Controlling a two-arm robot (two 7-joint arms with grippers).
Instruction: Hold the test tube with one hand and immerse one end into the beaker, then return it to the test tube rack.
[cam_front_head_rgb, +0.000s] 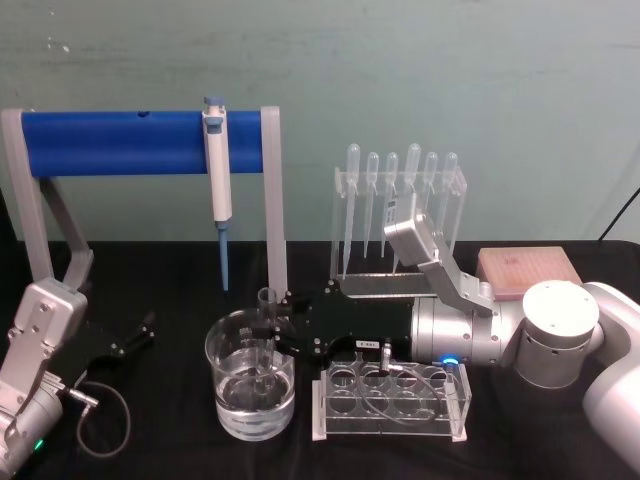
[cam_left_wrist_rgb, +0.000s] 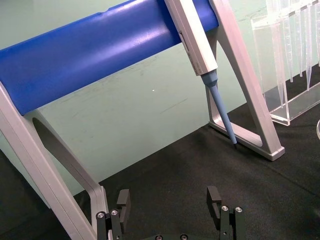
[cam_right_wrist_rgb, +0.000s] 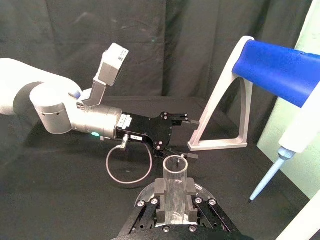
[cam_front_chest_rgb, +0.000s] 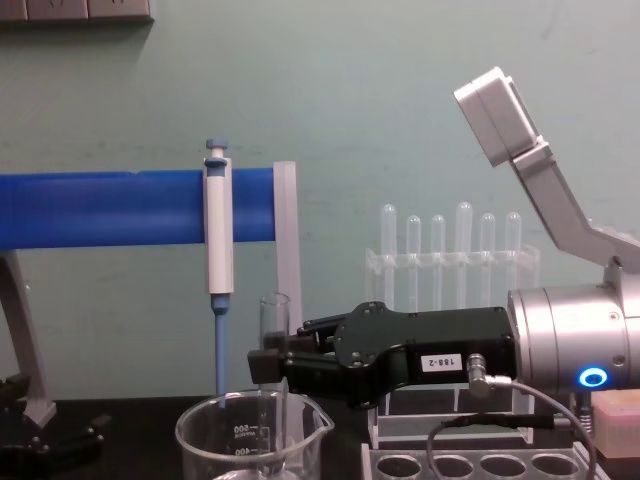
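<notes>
The clear glass test tube (cam_front_head_rgb: 267, 325) stands upright in my right gripper (cam_front_head_rgb: 270, 338), which is shut on its upper part. Its lower end reaches down inside the beaker (cam_front_head_rgb: 250, 400), into the water there. From the chest view the tube (cam_front_chest_rgb: 274, 320) rises above the black fingers of the right gripper (cam_front_chest_rgb: 270, 365) and drops into the beaker (cam_front_chest_rgb: 250, 435). The right wrist view looks down on the tube's rim (cam_right_wrist_rgb: 176, 172) between the pads (cam_right_wrist_rgb: 159, 187). My left gripper (cam_front_head_rgb: 130, 340) rests open at the left of the table, and its fingers (cam_left_wrist_rgb: 123, 199) hold nothing.
A blue-bar stand (cam_front_head_rgb: 130, 142) carries a blue-and-white pipettor (cam_front_head_rgb: 217, 170) behind the beaker. A rack of plastic pipettes (cam_front_head_rgb: 400, 200) stands at the back. A clear rack with round holes (cam_front_head_rgb: 390, 400) sits right of the beaker, under my right wrist. A pink box (cam_front_head_rgb: 527, 268) is at far right.
</notes>
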